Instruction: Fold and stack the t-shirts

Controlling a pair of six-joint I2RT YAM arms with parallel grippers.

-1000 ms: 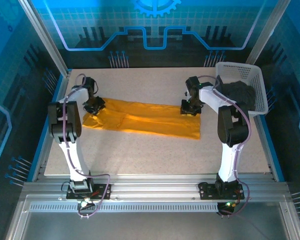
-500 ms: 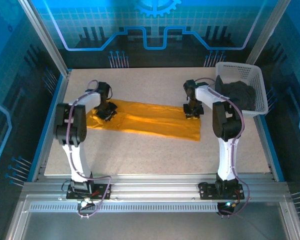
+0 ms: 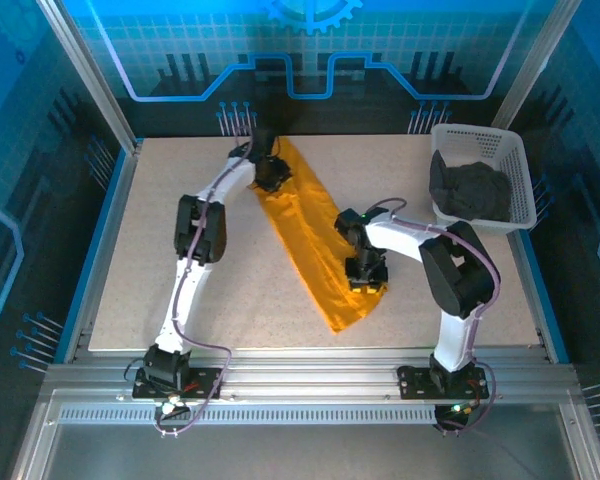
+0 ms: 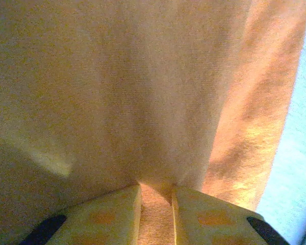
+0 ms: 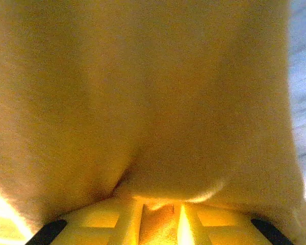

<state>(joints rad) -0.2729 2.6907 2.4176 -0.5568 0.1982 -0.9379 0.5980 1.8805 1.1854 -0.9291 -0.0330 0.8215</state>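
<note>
From above, the plain orange-yellow cloth t-shirt [image 3: 305, 230] lies as a long folded band running diagonally across the speckled beige table [image 3: 218, 290]. My left gripper [image 3: 273, 173] is at its far end and my right gripper [image 3: 366, 276] is at its edge towards the near end, while the dark charcoal cloth t-shirt [image 3: 470, 190] sits bunched in the white plastic lattice basket [image 3: 515, 160] at far right. My left wrist camera shows the left gripper [image 4: 155, 199] pinching a narrow ridge of that orange-yellow shirt [image 4: 117, 92], and my right wrist camera shows the right gripper [image 5: 160, 210] clamped on a puckered fold of it [image 5: 143, 92].
</note>
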